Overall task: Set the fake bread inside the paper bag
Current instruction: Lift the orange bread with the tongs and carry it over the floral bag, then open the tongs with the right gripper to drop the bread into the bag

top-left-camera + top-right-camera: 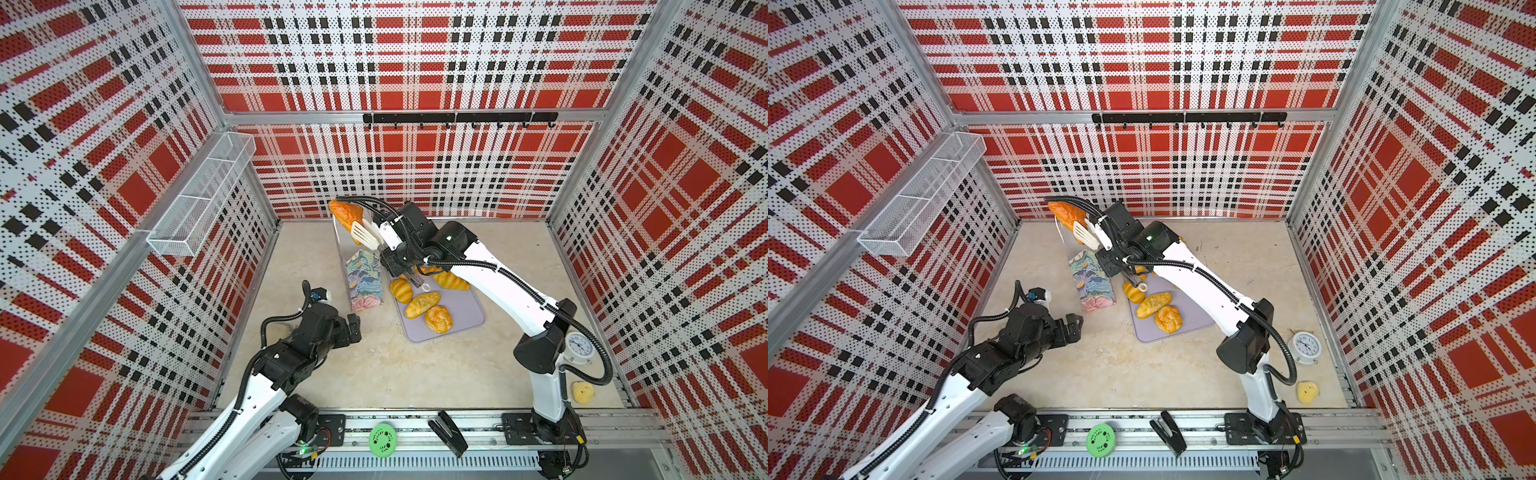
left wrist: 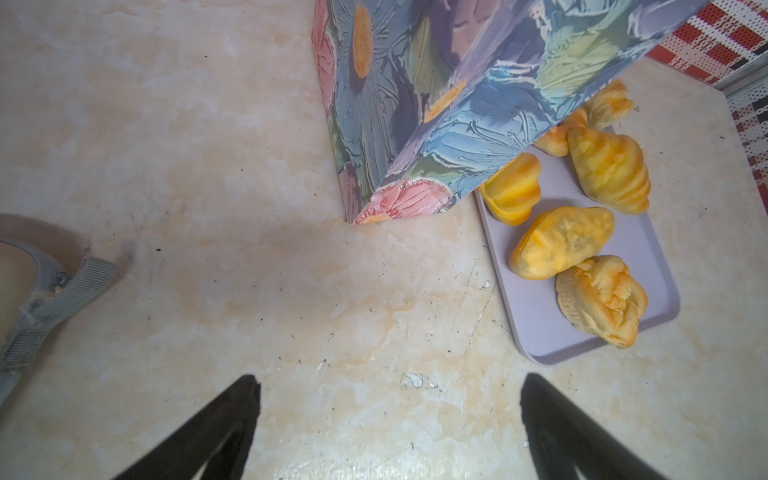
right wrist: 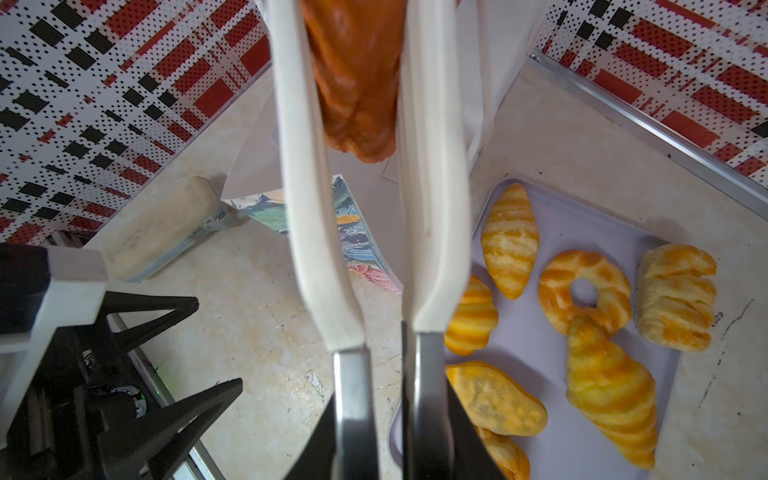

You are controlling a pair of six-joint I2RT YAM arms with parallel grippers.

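Fingers of the left gripper stand spread wide with nothing between them, low over the table just in front of the paper bag. At the right edge, the clock has dial numerals too small to read.

Paper bag position: upright, mouth up, floral print outward. The lavender tray lies just beside the bag and carries seven pieces of fake bread, including croissants, striped buns and one ring. Their long axes point in mixed directions.

Farther back, the right gripper is clamped on the metal handles of the white tongs. The tong blades pinch the darker loaf above the bag mouth. The loaf's long axis runs in line with the tongs, on a diagonal, with its free end toward the back-left corner.
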